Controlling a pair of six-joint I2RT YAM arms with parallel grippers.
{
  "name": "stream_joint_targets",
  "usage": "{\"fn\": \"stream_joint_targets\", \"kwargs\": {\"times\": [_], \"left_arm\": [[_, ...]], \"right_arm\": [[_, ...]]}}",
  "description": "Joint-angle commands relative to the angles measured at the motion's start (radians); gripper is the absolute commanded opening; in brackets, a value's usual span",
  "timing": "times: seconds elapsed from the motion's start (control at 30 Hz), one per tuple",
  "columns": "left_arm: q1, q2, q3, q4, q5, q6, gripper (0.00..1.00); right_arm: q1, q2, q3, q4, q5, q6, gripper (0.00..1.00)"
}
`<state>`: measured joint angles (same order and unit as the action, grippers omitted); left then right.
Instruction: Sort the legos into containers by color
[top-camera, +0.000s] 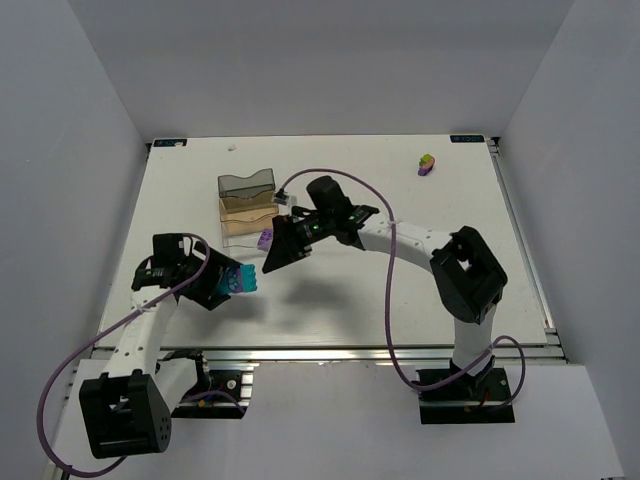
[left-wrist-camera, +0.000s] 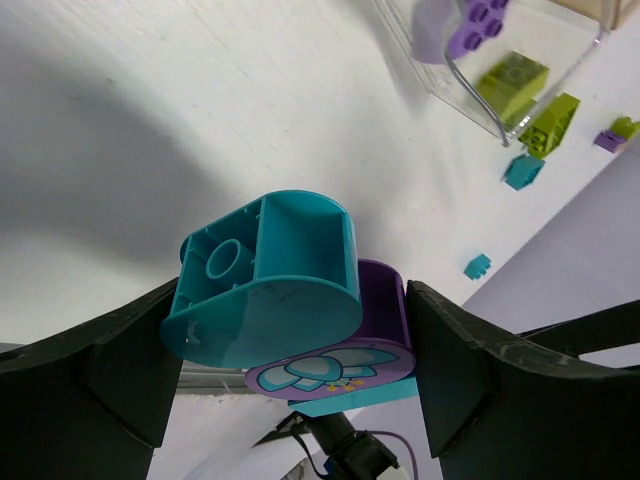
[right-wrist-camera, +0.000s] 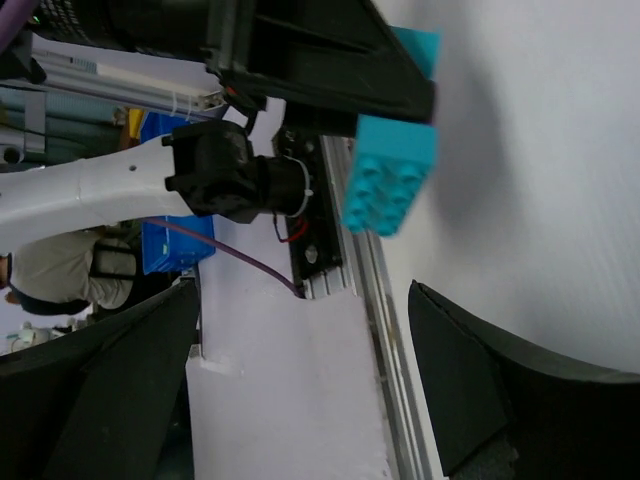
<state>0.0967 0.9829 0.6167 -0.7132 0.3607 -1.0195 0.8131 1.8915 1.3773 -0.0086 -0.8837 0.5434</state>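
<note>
1. From above, the light is bright and even. The white table (top-camera: 400, 290) shows no glare. My arms cast only soft grey shadows, the darkest at 6 o'clock from my right gripper (top-camera: 279, 254).
2. In my left wrist view, a wide soft shadow covers the table from 9 to 12 o'clock. The teal block (left-wrist-camera: 265, 290) is crisp, and the small bricks (left-wrist-camera: 520, 170) at 2 o'clock are slightly soft.
3. My left fingers (left-wrist-camera: 90, 390) are almost black there, with the detail lost.
4. In my right wrist view, the table at 3 o'clock is nearly washed out. My right fingers (right-wrist-camera: 90, 400) are dark and blurred.

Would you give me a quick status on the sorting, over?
Left gripper shut on teal-and-purple brick, aloft. Right gripper open, empty. Containers beside right gripper, which may crowd the route.
</note>
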Motion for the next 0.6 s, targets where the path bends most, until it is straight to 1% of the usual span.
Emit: {"fn": "stream_joint_targets", "kwargs": {"times": [0.0, 0.1, 0.2, 0.27, 0.43, 0.57], "left_arm": [[-0.014, -0.029, 0.0, 0.052, 0.035, -0.039, 0.23], [-0.023, -0.029, 0.006, 0.055, 0.041, -0.045, 0.23], [-0.023, -0.029, 0.009, 0.058, 0.046, -0.047, 0.23], [-0.023, -0.029, 0.008, 0.061, 0.052, -0.051, 0.23], [-0.028, -0.033, 0.011, 0.072, 0.058, -0.065, 0.23], [-0.029, -0.039, 0.015, 0.064, 0.061, -0.067, 0.23]], "right_arm": [[0.053, 0.04, 0.087, 0.064, 0.026, 0.099, 0.89], [0.072, 0.064, 0.109, 0.059, 0.043, 0.096, 0.89], [0.089, 0.087, 0.146, 0.012, 0.089, 0.053, 0.89], [0.095, 0.09, 0.157, 0.01, 0.107, 0.032, 0.89], [0.095, 0.106, 0.164, -0.048, 0.152, 0.01, 0.89], [0.095, 0.118, 0.177, -0.051, 0.167, 0.006, 0.88]]}}
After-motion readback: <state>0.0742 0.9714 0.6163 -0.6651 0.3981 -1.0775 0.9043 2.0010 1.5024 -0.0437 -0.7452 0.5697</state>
